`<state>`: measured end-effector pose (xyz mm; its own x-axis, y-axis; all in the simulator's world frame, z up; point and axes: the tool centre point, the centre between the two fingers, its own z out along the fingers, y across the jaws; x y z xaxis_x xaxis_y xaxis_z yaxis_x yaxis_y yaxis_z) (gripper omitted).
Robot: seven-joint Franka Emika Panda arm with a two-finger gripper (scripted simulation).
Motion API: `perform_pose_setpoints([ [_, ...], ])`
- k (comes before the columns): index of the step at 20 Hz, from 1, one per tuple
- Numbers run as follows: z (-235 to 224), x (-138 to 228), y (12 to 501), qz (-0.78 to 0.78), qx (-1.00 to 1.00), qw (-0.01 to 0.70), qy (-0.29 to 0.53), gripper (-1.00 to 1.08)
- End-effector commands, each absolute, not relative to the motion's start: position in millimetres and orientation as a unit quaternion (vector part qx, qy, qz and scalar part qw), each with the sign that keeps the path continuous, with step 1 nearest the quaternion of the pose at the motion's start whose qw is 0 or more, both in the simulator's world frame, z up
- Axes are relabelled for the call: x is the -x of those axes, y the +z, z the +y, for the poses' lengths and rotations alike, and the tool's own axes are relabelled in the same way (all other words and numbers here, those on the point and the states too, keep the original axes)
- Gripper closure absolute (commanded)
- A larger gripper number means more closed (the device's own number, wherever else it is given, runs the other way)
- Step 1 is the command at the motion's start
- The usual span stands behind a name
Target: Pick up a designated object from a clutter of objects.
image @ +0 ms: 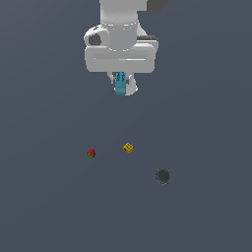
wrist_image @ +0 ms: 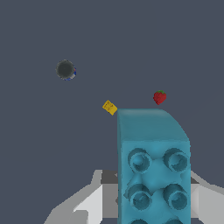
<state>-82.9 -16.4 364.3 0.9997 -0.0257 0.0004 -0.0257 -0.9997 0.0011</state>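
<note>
The cyan-blue oblong brick [image: 119, 83] with dark studs hangs upright in my gripper [image: 121, 87], lifted well above the grey floor. In the wrist view the brick [wrist_image: 153, 166] fills the foreground with its studded face toward the camera, clamped between the pale fingers [wrist_image: 89, 203]. The gripper is shut on the brick. The yellow dotted cube [image: 128, 147] and the red berry-like object with a green bit [image: 91, 153] lie on the floor far below; they also show in the wrist view, the cube [wrist_image: 109, 107] and the berry [wrist_image: 159, 97].
A dark round spot [image: 163, 175] lies on the floor toward the exterior view's right of the cube; it also shows in the wrist view [wrist_image: 65, 69]. The floor is flat and uniformly grey-blue.
</note>
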Motion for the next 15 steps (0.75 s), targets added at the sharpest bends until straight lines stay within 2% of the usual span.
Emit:
perform_pose_setpoints([
  [1, -13.9, 82.6, 384.0, -0.013, -1.0, 0.001, 0.0, 1.08],
  [8, -9.6, 80.0, 419.6, -0.013, -1.0, 0.0, 0.0, 1.08],
  [15, -8.2, 78.3, 430.7, -0.013, -1.0, 0.0, 0.0, 1.08],
])
